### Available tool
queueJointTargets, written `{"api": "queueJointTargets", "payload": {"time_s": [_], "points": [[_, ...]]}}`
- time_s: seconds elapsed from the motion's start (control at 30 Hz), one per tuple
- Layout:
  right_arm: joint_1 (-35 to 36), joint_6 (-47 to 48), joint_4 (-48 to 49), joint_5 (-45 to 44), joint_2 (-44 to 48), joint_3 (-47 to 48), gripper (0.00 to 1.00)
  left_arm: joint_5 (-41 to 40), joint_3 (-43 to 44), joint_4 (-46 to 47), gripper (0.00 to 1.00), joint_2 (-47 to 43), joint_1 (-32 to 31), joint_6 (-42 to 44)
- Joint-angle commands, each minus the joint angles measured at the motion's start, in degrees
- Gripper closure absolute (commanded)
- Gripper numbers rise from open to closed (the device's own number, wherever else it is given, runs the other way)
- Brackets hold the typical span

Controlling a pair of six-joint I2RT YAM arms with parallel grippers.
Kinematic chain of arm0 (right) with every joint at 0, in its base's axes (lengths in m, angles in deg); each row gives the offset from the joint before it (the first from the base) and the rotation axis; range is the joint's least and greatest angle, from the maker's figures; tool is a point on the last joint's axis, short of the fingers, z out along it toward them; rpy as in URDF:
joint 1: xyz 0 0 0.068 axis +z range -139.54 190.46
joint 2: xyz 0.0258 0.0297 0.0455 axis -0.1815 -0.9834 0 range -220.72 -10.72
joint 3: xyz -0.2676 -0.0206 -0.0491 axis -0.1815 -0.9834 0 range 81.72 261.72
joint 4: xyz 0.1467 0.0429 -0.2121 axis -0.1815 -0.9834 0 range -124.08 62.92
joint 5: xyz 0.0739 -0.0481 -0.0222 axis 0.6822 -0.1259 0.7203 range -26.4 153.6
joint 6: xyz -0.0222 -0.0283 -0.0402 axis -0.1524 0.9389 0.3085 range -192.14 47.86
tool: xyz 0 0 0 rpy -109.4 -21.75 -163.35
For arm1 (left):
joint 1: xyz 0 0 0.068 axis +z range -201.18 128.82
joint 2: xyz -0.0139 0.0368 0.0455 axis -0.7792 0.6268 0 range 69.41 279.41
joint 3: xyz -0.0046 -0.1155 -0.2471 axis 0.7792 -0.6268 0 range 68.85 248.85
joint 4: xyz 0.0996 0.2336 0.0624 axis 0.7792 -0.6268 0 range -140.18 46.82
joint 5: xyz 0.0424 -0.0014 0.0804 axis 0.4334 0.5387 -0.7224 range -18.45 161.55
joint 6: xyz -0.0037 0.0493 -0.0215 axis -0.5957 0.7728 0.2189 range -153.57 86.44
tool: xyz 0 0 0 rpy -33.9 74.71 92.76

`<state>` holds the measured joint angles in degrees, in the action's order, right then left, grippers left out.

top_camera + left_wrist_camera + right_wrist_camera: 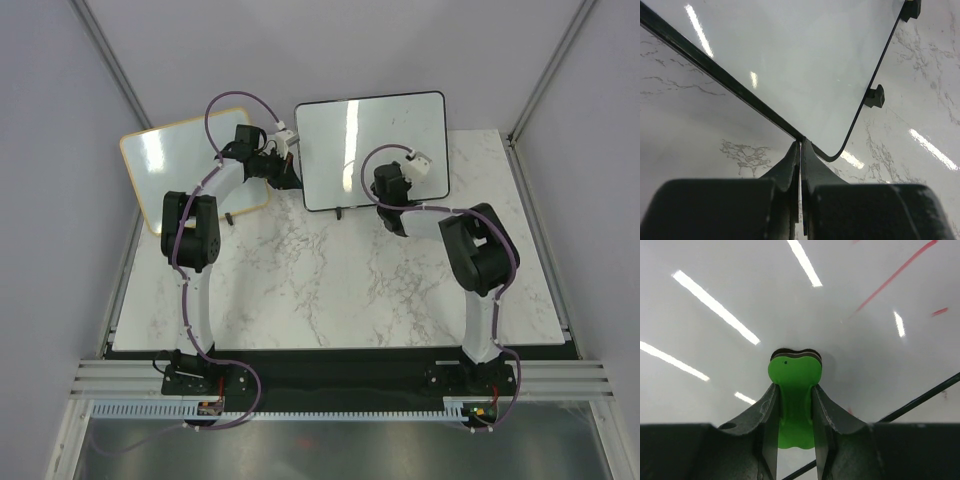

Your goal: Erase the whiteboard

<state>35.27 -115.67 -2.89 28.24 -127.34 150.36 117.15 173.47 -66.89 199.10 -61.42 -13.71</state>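
Top external, wood-framed board [160, 160] beside whiteboard [350, 140], left gripper [800, 143] pinching its frame, right gripper [794, 386] clamping green eraser [794, 371] (red streaks [895, 275])

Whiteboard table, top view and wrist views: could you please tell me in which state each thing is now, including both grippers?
Whiteboard: partly wiped, with red lines left on it.
Eraser: gripped, with its pad against the whiteboard.
Left gripper: shut on the whiteboard's black frame near a corner.
Right gripper: shut on the eraser.
Wooden-framed board: no marks visible and no gripper on it.
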Motion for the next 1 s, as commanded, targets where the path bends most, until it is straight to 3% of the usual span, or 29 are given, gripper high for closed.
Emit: {"api": "queueJointTargets", "payload": {"time_s": [0.0, 0.2, 0.43, 0.57, 0.8, 0.97], "points": [[-7.14, -3.14, -3.26, -2.26, 1.74, -2.72, 1.0, -0.6, 1.47, 2.17, 0.98, -1.9, -0.13, 3.35], [-15.49, -3.59, -3.09, -1.3, 4.64, -5.54, 1.0, -0.87, 1.2, 2.26, 0.98, -1.98, -0.04, 3.61], [-16.3, -1.47, -3.44, 2.74, 3.5, -3.08, 1.0, -0.96, 1.2, 2.17, 0.98, -2.07, 0.04, 3.79], [-13.23, -0.68, -3.18, 2.75, 3.41, -3.08, 1.0, -1.04, 1.2, 2.08, 0.98, -1.98, 0.04, 3.87], [-0.84, 0.64, 0.06, -0.07, 1.14, -4.31, 1.0, -0.96, 1.29, 2.08, 0.98, -1.98, 0.04, 4.05], [0.49, -1.21, -0.28, 1.16, -2.03, -1.5, 1.0, -0.87, 0.94, 2.08, 0.98, -2.16, 0.04, 4.05]]}}
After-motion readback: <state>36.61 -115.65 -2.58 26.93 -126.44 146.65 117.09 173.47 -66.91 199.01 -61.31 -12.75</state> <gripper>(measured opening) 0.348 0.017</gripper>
